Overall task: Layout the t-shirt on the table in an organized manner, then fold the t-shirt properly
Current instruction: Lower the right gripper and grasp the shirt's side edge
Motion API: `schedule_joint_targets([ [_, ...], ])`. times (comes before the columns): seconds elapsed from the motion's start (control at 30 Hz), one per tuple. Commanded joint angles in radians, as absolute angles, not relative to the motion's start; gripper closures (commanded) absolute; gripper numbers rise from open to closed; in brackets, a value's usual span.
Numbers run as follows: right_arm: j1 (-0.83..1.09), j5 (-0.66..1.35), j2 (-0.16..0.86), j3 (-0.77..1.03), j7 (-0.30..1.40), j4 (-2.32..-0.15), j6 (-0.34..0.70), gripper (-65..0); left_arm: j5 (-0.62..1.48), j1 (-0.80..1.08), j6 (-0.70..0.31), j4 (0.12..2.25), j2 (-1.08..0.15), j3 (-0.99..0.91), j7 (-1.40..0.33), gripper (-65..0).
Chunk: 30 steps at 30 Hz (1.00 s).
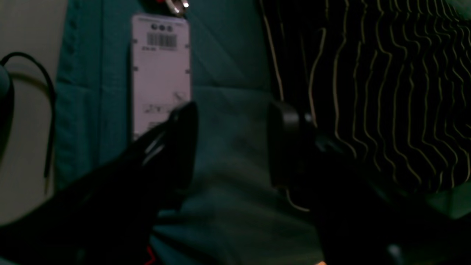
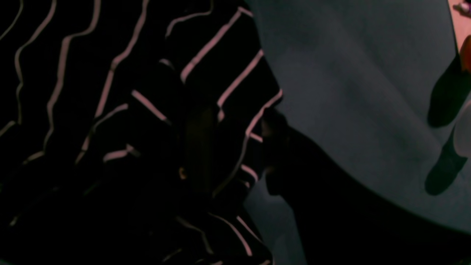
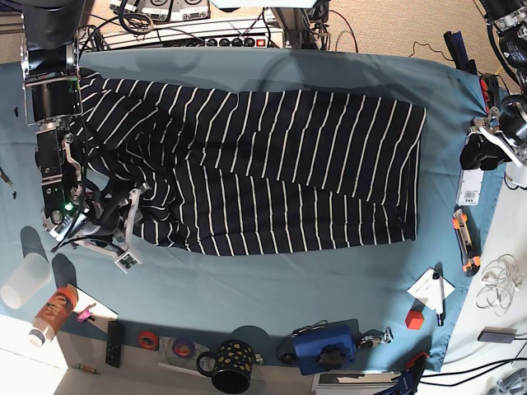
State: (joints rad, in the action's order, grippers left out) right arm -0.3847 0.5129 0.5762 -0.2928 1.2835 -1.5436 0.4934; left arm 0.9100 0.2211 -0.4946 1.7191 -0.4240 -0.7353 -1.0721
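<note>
The dark t-shirt (image 3: 263, 173) with thin white stripes lies spread across the middle of the teal table (image 3: 272, 284), its left end rumpled. My right gripper (image 3: 130, 216) is at the shirt's lower left corner. In the right wrist view its jaws (image 2: 239, 151) stand apart, and a fold of the t-shirt (image 2: 121, 121) lies between them and hides the left finger. My left gripper (image 1: 232, 143) is open over bare table (image 1: 228, 92), with the t-shirt (image 1: 386, 92) just to its right. In the base view this left gripper (image 3: 482, 152) is at the table's right edge.
A white barcoded tag (image 1: 160, 73) lies by the left gripper, and an orange cutter (image 3: 465, 240) lies near it. Along the front edge are a dotted mug (image 3: 232, 364), a blue device (image 3: 325, 347), a red cube (image 3: 414, 318), a cup (image 3: 23, 280) and a bottle (image 3: 51, 313).
</note>
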Motion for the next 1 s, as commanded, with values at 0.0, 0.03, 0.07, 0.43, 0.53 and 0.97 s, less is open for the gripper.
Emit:
schedule_joint_targets([
  [0.0,-0.410,0.512,0.591,-0.282,1.275,-1.557,0.489,-22.3,0.928,0.213,-0.499,1.733,-0.443,-0.744,-1.054,-30.9],
  [0.03,-0.410,0.513,0.591,-0.282,1.285,-1.557,0.489,-22.3,0.928,0.213,-0.498,1.733,-0.443,-0.744,-1.054,-30.9],
  [0.07,-0.410,0.517,0.591,-0.282,1.294,-1.557,0.489,-22.3,0.928,0.213,-0.499,1.733,-0.443,-0.744,-1.054,-30.9],
  [0.43,-0.366,0.553,0.591,-0.282,1.327,-1.556,0.489,-22.3,0.928,0.213,-0.498,1.733,-0.443,-0.744,-1.054,-30.9],
  [0.53,-0.342,0.546,0.590,-0.282,1.292,-1.556,0.489,-22.3,0.928,0.213,-0.499,1.733,-0.443,-0.744,-1.054,-30.9],
  [0.97,-0.333,0.271,0.591,-0.282,1.079,-1.556,0.417,0.0,0.928,0.213,-0.498,1.733,-0.443,-0.744,-1.054,-30.9],
])
